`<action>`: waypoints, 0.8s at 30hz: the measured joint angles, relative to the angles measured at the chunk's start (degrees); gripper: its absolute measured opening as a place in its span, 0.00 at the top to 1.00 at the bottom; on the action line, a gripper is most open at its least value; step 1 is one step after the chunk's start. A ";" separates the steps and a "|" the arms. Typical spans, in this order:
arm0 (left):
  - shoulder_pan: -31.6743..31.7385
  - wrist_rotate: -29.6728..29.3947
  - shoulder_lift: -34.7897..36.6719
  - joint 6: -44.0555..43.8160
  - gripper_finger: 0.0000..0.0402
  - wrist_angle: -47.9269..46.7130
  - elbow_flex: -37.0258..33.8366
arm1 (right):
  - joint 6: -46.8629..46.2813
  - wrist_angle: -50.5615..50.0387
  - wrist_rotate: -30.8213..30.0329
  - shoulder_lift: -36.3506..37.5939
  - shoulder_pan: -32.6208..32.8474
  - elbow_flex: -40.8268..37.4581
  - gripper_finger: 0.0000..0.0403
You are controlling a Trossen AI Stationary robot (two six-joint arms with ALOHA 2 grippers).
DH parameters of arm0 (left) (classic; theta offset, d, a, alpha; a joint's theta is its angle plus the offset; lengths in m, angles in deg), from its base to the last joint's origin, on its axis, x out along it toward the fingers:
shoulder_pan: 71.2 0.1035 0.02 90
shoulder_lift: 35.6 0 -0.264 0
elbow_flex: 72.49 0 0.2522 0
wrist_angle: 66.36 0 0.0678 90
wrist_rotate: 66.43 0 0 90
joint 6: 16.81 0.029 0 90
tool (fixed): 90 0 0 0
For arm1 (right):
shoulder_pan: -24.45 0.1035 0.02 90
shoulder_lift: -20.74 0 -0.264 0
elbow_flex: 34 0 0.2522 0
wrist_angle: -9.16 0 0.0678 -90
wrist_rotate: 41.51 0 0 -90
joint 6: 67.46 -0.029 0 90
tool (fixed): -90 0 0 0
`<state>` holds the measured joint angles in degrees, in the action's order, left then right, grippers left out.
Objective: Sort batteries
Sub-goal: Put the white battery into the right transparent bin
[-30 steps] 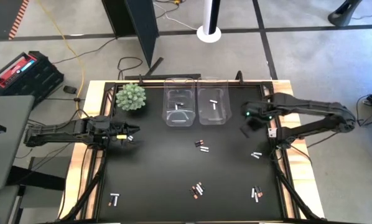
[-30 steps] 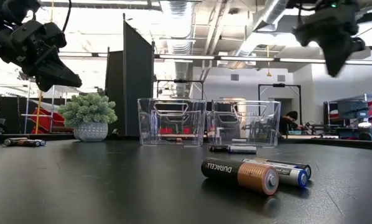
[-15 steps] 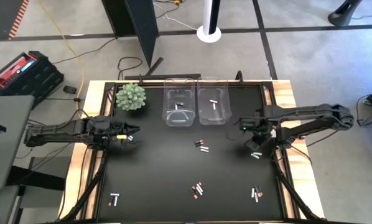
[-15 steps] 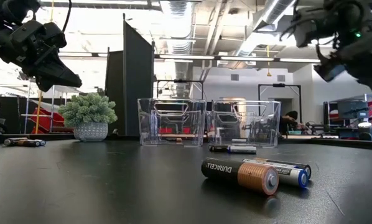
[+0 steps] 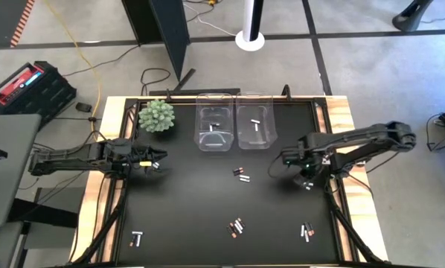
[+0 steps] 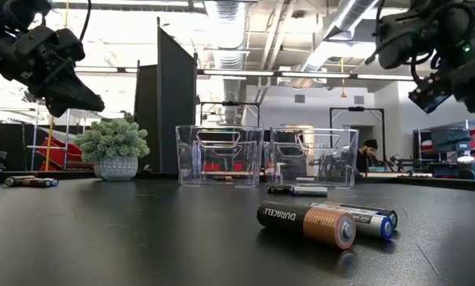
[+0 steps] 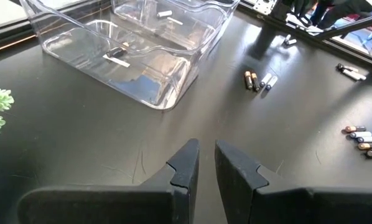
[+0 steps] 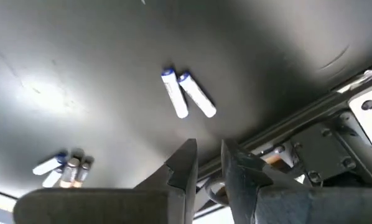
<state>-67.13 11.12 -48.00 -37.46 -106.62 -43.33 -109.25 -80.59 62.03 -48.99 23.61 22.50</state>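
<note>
Batteries lie in small groups on the black table: a white, blue-ended pair (image 8: pixel 187 94) near the right edge (image 5: pixel 306 185), others at the middle (image 5: pixel 241 175), the near middle (image 5: pixel 236 227), the near right (image 5: pixel 306 232) and the near left (image 5: pixel 137 238). My right gripper (image 8: pixel 209 152) hangs over the white pair (image 5: pixel 306 177), pointing steeply down, open by a narrow gap with nothing in it. My left gripper (image 7: pixel 206 155) waits above the table's left side (image 5: pixel 157 158), barely open and holding nothing.
Two clear bins (image 5: pixel 213 128) (image 5: pixel 254 125) stand side by side at the far middle, each holding a few batteries. A small potted plant (image 5: pixel 156 115) sits at the far left. The table's metal right rail (image 8: pixel 335 124) runs close to the white pair.
My right gripper has come down and toward the table's near edge, from beside the right bin to above the white pair. It has tipped to point more steeply down. The batteries lie as before.
</note>
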 joint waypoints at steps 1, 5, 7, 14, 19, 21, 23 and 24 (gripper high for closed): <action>-0.01 0.00 0.01 0.00 0.88 0.02 0.00 | 0.30 0.01 0.15 -1.50 0.43 0.00 0.77; -0.02 -0.02 -0.02 0.00 0.88 0.04 0.00 | 3.40 0.35 0.18 -7.90 2.31 0.00 0.77; 0.01 -0.02 -0.02 -0.02 0.88 0.02 0.00 | 4.90 0.92 0.20 -10.98 3.04 0.00 0.77; 0.01 -0.02 -0.02 -0.05 0.88 0.07 0.00 | 7.36 5.24 0.20 -17.92 4.30 0.00 0.77; -0.01 -0.01 0.00 -0.11 0.88 0.04 0.00 | 7.62 6.47 0.20 -21.32 4.28 0.00 0.77; 0.00 -0.01 0.01 -0.13 0.88 0.07 0.00 | 7.85 6.63 0.18 -22.41 4.26 0.00 0.77; 0.00 -0.02 0.00 -0.13 0.88 0.07 0.00 | 8.17 7.10 0.19 -23.39 4.26 0.00 0.77; -0.02 -0.02 -0.02 -0.13 0.88 0.07 0.00 | 8.63 7.49 0.19 -23.87 4.26 0.00 0.77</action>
<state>-67.15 11.10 -48.02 -37.59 -106.56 -43.33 -100.63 -73.11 62.22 -72.86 27.87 22.50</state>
